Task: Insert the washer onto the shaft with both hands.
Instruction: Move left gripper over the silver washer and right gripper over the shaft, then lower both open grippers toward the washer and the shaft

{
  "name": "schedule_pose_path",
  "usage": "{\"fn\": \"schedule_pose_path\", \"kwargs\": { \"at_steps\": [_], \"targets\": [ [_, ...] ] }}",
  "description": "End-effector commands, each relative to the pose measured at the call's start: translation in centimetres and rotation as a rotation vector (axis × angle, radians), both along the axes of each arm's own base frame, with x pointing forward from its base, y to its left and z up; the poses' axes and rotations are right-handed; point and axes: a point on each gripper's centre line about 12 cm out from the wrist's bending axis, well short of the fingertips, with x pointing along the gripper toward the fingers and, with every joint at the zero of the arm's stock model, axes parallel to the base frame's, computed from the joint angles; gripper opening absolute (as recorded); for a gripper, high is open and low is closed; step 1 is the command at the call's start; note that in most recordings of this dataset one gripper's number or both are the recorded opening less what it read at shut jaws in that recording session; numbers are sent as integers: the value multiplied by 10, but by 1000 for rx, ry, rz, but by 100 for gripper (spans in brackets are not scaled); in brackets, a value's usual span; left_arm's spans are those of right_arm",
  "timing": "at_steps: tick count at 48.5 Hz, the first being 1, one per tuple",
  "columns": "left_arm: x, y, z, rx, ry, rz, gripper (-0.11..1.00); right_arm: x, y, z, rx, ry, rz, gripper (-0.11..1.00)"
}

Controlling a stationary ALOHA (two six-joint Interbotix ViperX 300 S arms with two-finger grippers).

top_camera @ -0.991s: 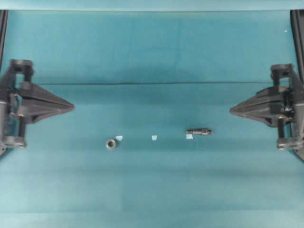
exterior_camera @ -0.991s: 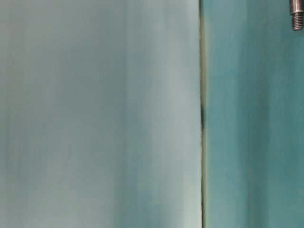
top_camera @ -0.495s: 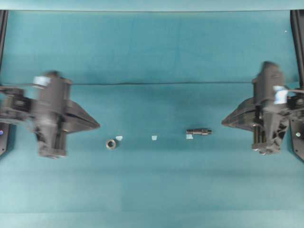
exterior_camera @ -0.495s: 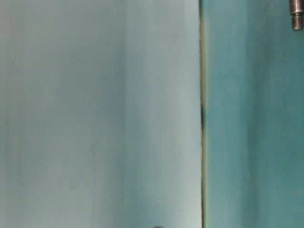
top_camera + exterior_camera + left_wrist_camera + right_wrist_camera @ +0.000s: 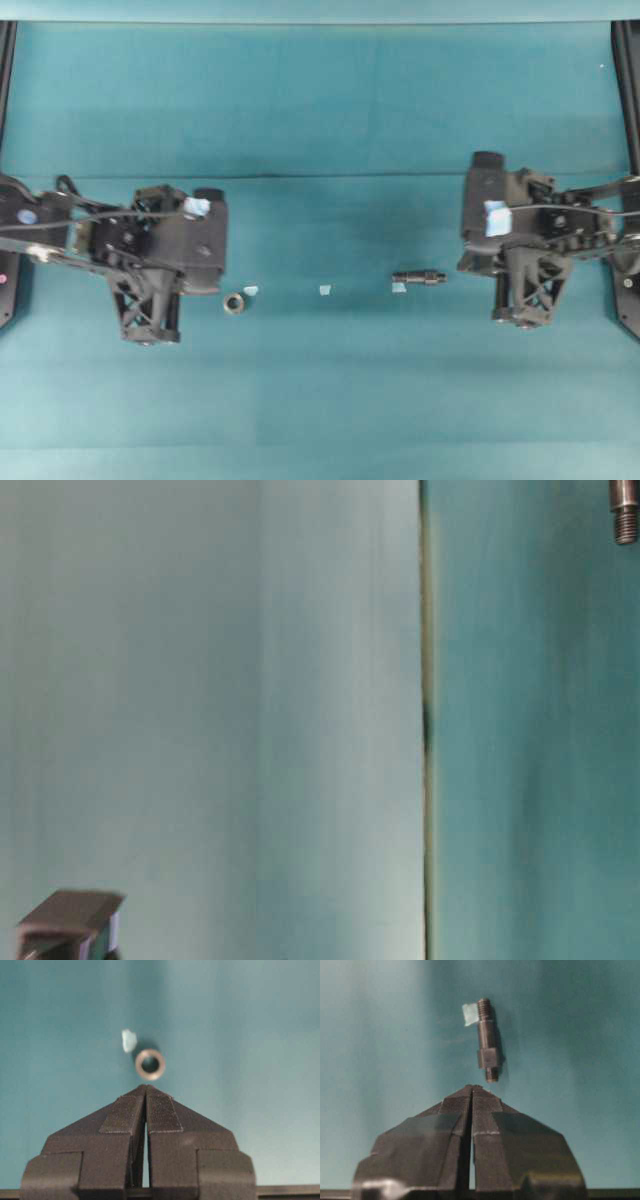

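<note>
Here, one washer (image 5: pixel 233 302), one shaft (image 5: pixel 419 277), three tape scraps (image 5: pixel 325 290) (pale blue)

overhead view looks straight down on the teal cloth-covered table (image 5: pixel 320 400); wrist views look close along their jaws; table-level view is blurred.

We see two black robot arms reaching in from the left and right edges toward the middle. The left gripper (image 5: pixel 145 1089) has its pointed jaws pressed together, holding nothing. The right gripper (image 5: pixel 472 1089) is also closed and empty. Each wrist housing carries a small blue tape tag (image 5: pixel 197 207).
</note>
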Motion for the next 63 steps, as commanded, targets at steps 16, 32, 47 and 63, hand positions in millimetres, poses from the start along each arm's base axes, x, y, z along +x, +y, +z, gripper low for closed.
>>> {"fn": "schedule_pose_path", "kwargs": {
  "at_steps": [16,32,47,63],
  "targets": [
    [9,-1,1,1,-2,-4,2,19,0,-5,-8,31,12,-8],
    [8,-1,-2,-1,6,2,24,24,-3,-22,-34,94,33,28],
    [11,-1,-11,2,32,0,75,27,-7,-31,-99,116,96,87],
    [16,-1,-27,2,52,0,75,34,-11,-38,-98,69,85,86]
  ]
}}
